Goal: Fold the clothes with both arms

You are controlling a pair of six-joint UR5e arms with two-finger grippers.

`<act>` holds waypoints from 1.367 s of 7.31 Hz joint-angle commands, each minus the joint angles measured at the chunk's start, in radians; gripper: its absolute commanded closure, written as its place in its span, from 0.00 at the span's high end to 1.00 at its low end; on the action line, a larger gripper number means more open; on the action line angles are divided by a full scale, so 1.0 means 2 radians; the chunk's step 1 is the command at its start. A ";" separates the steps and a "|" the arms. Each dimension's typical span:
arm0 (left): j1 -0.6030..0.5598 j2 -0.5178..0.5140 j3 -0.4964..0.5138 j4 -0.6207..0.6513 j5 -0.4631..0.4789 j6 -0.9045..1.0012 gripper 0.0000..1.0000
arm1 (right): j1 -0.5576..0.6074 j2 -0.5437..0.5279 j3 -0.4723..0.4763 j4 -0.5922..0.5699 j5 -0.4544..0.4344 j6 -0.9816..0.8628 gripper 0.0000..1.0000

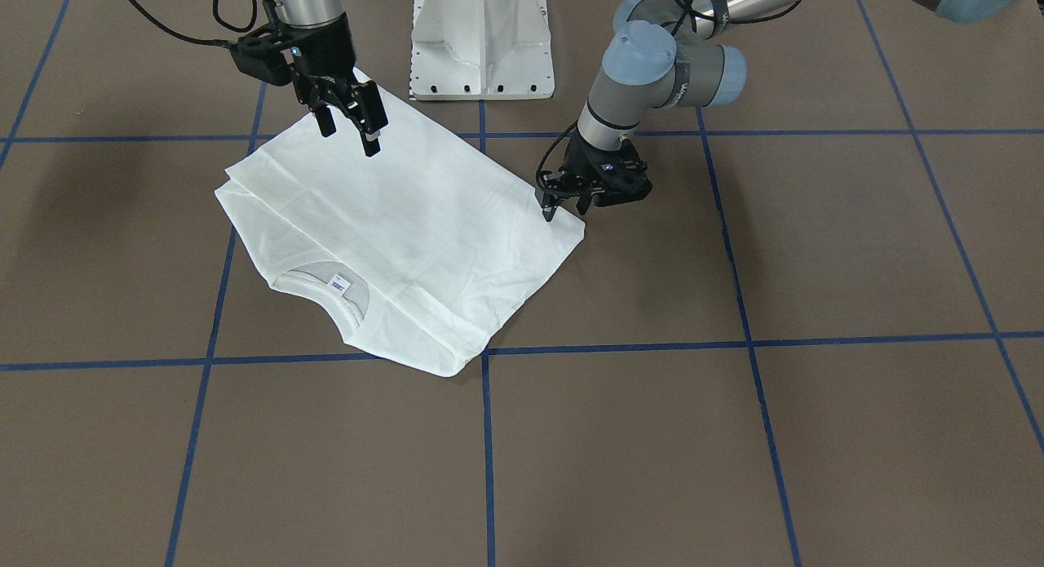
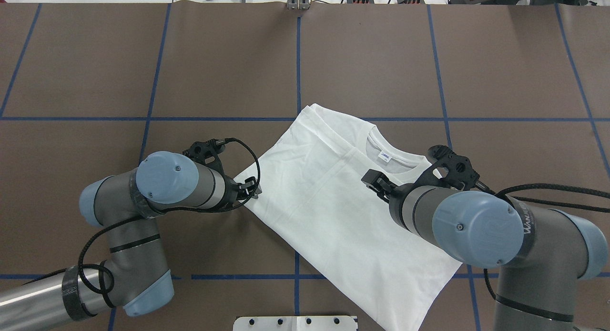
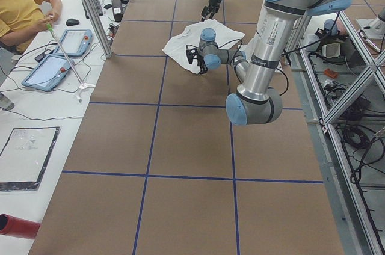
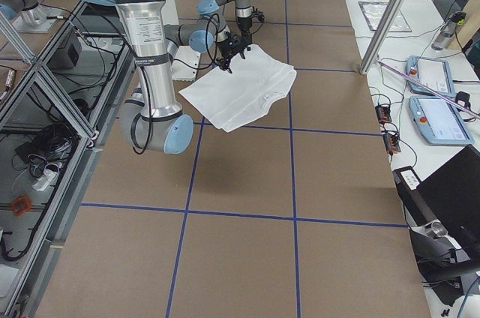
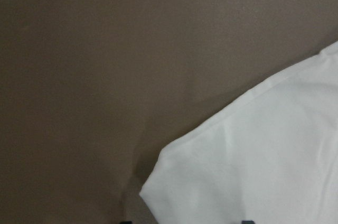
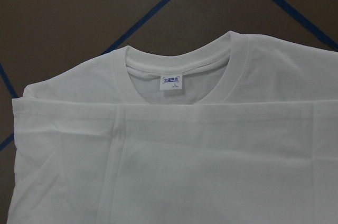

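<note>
The clothes are one white T-shirt (image 1: pixel 408 232) lying flat on the brown table, its hem end folded up toward the collar. The ribbed collar and blue-printed neck label (image 1: pixel 339 285) face up. My left gripper (image 1: pixel 565 210) is low at the shirt's side corner, open, and the left wrist view shows that corner (image 5: pixel 174 166) just ahead of the fingers. My right gripper (image 1: pixel 349 139) hangs open above the shirt near the collar, holding nothing. Overhead, the left gripper (image 2: pixel 252 190) touches the shirt's (image 2: pixel 333 212) left edge and the right gripper (image 2: pixel 374 181) is over the cloth near the collar (image 6: pixel 179 65).
The white pedestal base (image 1: pixel 481 37) stands just behind the shirt. Blue tape lines (image 1: pixel 488 436) grid the table. A person in a yellow top (image 3: pixel 24 2) sits by tablets (image 3: pixel 51 71) on a side bench; cables (image 4: pixel 439 119) lie on the other side.
</note>
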 commanded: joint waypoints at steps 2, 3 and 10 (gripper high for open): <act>0.000 -0.001 0.004 0.000 0.007 0.000 0.36 | 0.004 0.000 0.000 0.000 0.000 0.000 1.00; -0.001 -0.001 0.004 -0.001 0.009 0.002 0.01 | 0.004 0.000 0.000 0.000 0.000 0.000 1.00; -0.169 -0.107 0.155 -0.055 0.008 0.183 0.00 | 0.020 0.000 -0.004 0.002 -0.007 0.000 1.00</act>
